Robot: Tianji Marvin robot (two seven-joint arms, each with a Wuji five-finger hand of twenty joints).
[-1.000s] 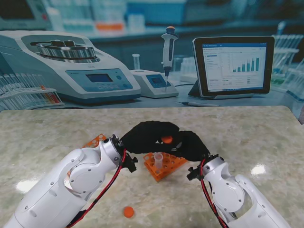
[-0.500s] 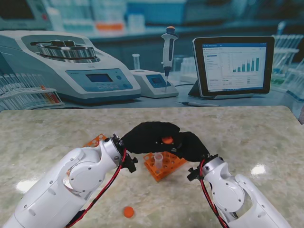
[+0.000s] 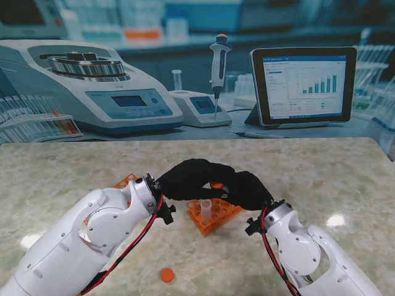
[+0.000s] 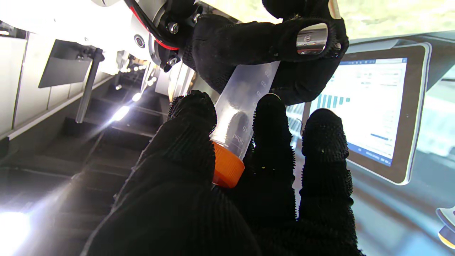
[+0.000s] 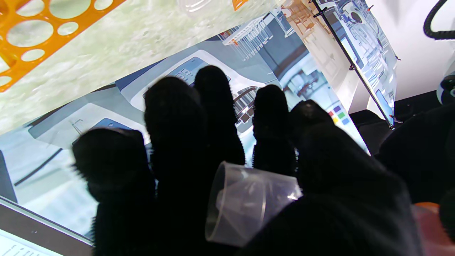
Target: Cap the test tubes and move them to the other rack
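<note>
My left robot hand (image 4: 199, 185) is partly open around the orange cap (image 4: 227, 167), which sits on the end of the test tube (image 4: 245, 106). My right robot hand (image 3: 247, 188) is closed around the tube body, opposite the left one. Both meet above the orange rack (image 3: 215, 216), which holds a second, uncapped tube (image 3: 205, 206). Nearer to me than both hands, a loose orange cap (image 3: 166, 275) lies on the surface (image 3: 333, 172). Just beyond my left wrist lies another orange rack (image 3: 125, 182).
</note>
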